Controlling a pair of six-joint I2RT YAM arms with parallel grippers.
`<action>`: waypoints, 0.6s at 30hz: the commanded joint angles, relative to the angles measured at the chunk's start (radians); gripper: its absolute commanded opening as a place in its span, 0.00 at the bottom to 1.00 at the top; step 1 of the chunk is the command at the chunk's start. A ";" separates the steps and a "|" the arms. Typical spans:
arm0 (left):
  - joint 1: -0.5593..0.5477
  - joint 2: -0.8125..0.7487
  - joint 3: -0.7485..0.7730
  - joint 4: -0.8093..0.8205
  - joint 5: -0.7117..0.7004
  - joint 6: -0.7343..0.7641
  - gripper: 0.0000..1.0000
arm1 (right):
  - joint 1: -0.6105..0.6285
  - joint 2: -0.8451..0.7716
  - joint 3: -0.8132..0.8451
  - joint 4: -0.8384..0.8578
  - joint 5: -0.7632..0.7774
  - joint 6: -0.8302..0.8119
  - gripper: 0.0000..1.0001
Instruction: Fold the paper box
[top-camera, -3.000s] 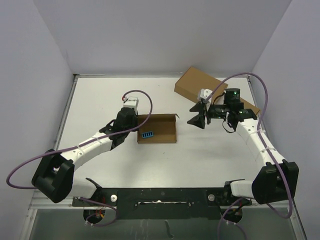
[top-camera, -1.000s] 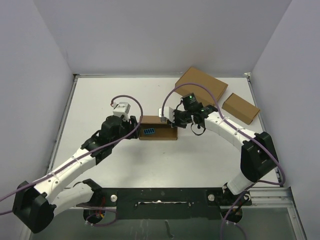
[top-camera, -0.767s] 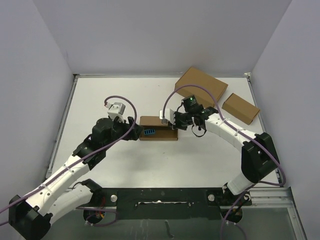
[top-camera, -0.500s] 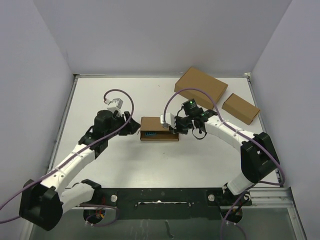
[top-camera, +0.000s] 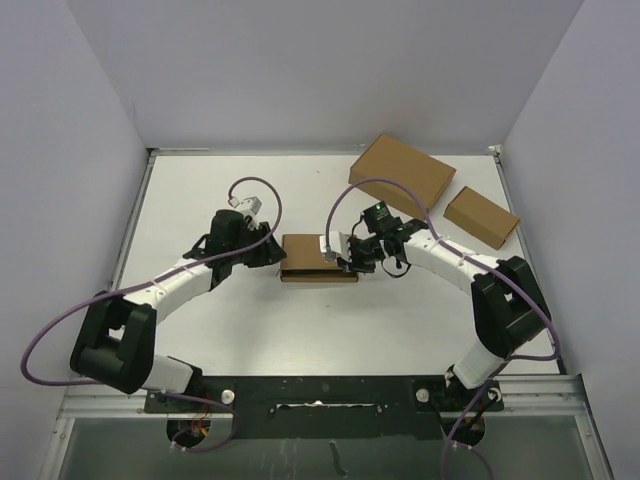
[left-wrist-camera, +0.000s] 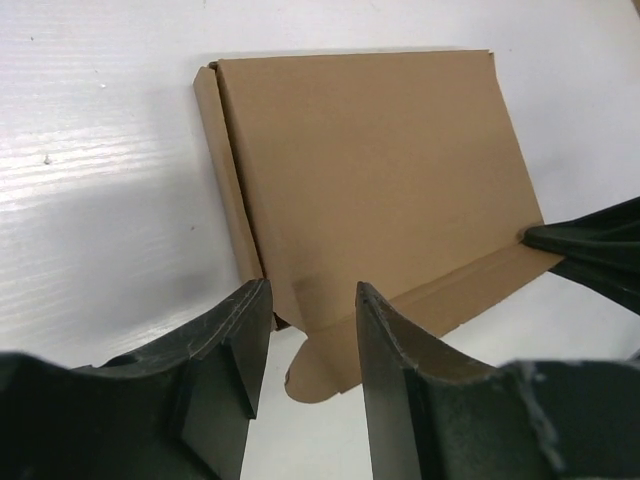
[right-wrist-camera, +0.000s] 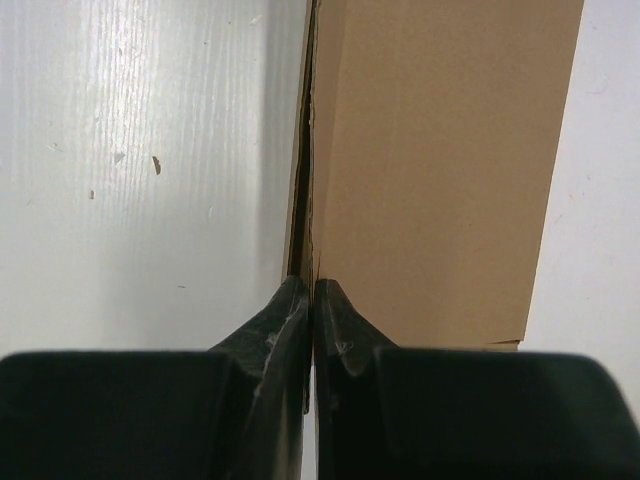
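On the white table (top-camera: 200, 200), the left gripper (left-wrist-camera: 305, 372) sits at the left end of the paper box (top-camera: 318, 258). Its fingers (left-wrist-camera: 238, 352) are apart, and a rounded flap (left-wrist-camera: 322, 368) pokes out flat between them. The box lies mid-table between the two arms, its plain brown lid down. At the box's right end, the right gripper (right-wrist-camera: 312, 300) has its fingers together, tips at the side edge. They pinch the cardboard there. Farther right, toward the back, lie a large brown box (top-camera: 402, 170) and a small brown box (top-camera: 481, 216), apart from each other.
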 joint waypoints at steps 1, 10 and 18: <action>0.003 0.063 0.072 0.058 -0.002 0.042 0.37 | 0.010 0.012 0.006 -0.042 -0.032 -0.009 0.04; 0.002 0.165 0.091 0.018 -0.031 0.067 0.31 | 0.012 0.050 0.028 -0.071 -0.037 -0.007 0.07; -0.007 0.214 0.092 -0.002 -0.041 0.074 0.31 | 0.011 0.063 0.042 -0.095 -0.051 -0.011 0.23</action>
